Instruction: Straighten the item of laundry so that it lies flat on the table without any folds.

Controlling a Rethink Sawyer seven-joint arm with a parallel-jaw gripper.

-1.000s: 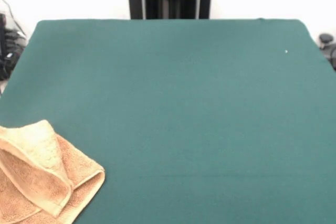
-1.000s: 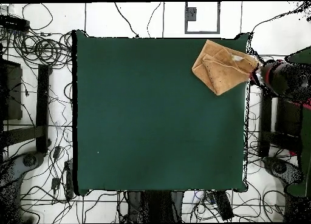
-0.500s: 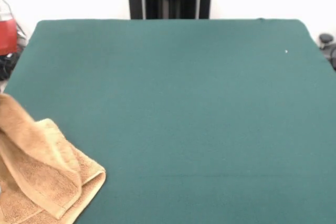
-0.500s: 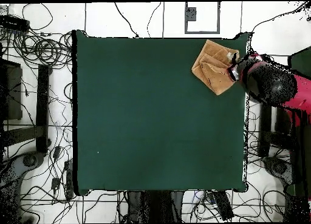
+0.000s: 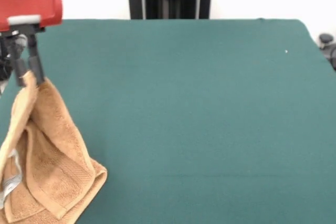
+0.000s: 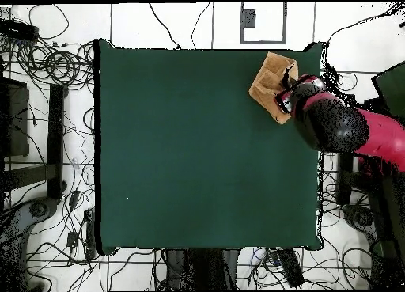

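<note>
At the left of the frame the hand (image 5: 24,74) grips the towel (image 5: 50,166) corner, lifting it; next it should probably spread it over the worktop (image 5: 199,119).

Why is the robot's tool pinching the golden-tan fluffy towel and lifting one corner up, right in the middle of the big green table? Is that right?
Not quite. The tool is pinching the golden-tan terry-cloth towel and lifting one part up, but not in the middle. The overhead view shows the towel near a corner of the dark green cloth-covered table, and the front view shows it at the table's edge.
</note>
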